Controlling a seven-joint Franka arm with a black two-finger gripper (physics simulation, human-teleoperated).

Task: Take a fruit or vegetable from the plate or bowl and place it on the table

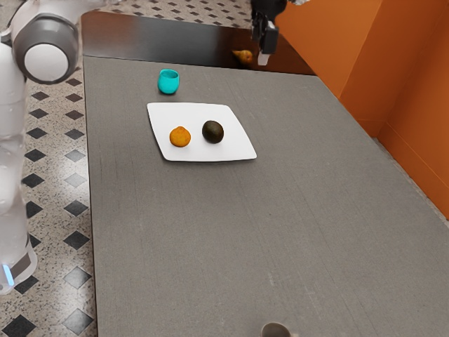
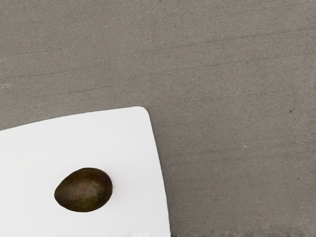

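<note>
White and grey, your arm point(image 1: 46, 62) stands at the exterior view's left, over a speckled floor point(image 1: 52, 152) w/ dark diamonds. Next, w/ the grey bench point(image 1: 203, 232) under them: a teal cup point(image 1: 168, 82), upright, near a white plate point(image 1: 203, 112). Your task's fruit/veg are on that plate: an orange fruit point(image 1: 180, 137) and, to its right, a dark avocado point(image 1: 213, 132), w/ bare plate btwn the two. In the wrist view the avocado lies on its side, near a plate corner. Farther right, a yellow-brown, pear-like fruit point(image 1: 243, 57) shows against a dark glossy surface point(image 1: 161, 41). Your black hand point(image 1: 264, 57) hangs just beside it in that view, pointing down; can't tell if its jaws are released or clenched. At the lower edge: pt. of a round grey item point(image 1: 276, 331). Far right: orange wall point(image 1: 414, 91).
</note>
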